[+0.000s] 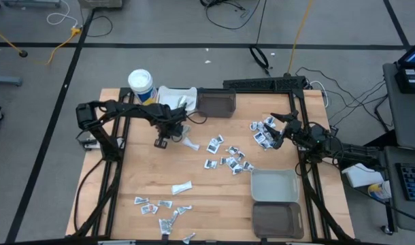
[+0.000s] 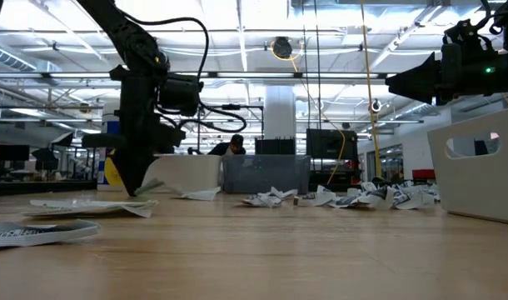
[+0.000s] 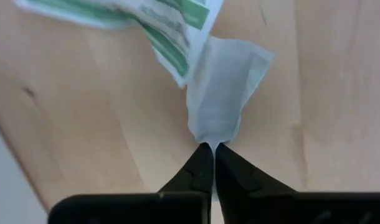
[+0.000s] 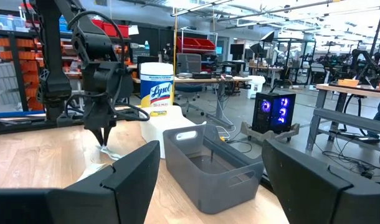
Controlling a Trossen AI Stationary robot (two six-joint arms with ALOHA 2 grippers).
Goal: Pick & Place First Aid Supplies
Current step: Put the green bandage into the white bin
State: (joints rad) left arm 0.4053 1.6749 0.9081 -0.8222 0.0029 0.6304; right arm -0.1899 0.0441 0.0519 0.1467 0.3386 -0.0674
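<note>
We see the left tool (image 3: 213, 148) clamped on a sachet (image 3: 224, 87): tips pinched together on one narrow end of it, down at the surface (image 1: 194, 218). The sachet is flat, white, elongated, slightly crumpled near the pinch; its long axis runs straight away from the tips. A second packet (image 3: 159, 25), white with green print, overlaps its far end. In the high view the left tool (image 1: 161, 141) sits just in front of the white bin (image 1: 168, 97), with the sachet (image 1: 189, 143) lying beside it, pointing away from the bin's tub (image 1: 142, 86) side.

Landmark is the white bin. The tub of wipes, white with a blue and yellow label, stands just beside it on one side; a dark translucent bin (image 1: 217, 103) touches it on the other. Both bins are rectangular plastic.

The right tool (image 1: 281, 127) hangs with fingers wide apart, nothing between them, well away from the white bin past the dark one, over a cluster of square silvery packets (image 1: 262, 133) with dark print. More square packets (image 1: 228, 160) scatter between that cluster and the sachet. Another long white sachet (image 1: 181, 188) and crumpled packets (image 1: 160, 207) lie at the near edge, well apart from the white bin. A grey bin (image 1: 274, 185) and another dark bin (image 1: 277, 220) sit at the near right corner.

The surface is pale wood with visible grain.
</note>
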